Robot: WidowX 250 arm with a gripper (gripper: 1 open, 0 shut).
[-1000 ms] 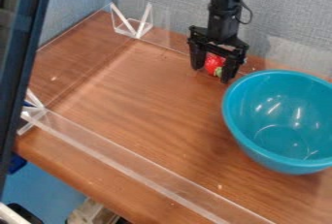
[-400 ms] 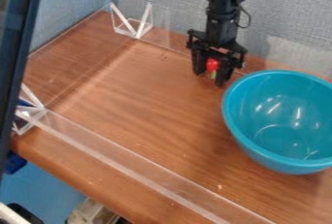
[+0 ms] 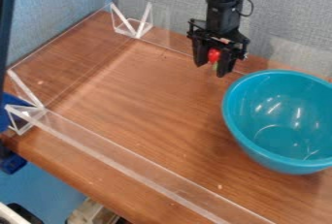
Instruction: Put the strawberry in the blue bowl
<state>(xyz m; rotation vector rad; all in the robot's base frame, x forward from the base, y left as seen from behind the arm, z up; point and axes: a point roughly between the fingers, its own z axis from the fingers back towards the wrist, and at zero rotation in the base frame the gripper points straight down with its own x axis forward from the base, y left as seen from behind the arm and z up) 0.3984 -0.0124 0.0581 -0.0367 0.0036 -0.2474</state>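
White wire-like corner bracket at the table's near-left edge [image 3: 23,113]: I'd keep the arm's path away from it; it plays no part.
Black jointed robot gripper [image 3: 216,49]: clamped on the strawberry, so the grip wants to be firm but gentle; lift clear of the rim before swinging right.
Small red strawberry [image 3: 215,56]: between the fingertips, near the back wall; its leafy top and underside are hard to make out.
Large glossy teal-blue round bowl [image 3: 279,121]: aim for the middle, release low; right side cut off by the frame.

strawberry [image 3: 215,55] in gripper [image 3: 216,61], behind blue bowl [image 3: 279,121]
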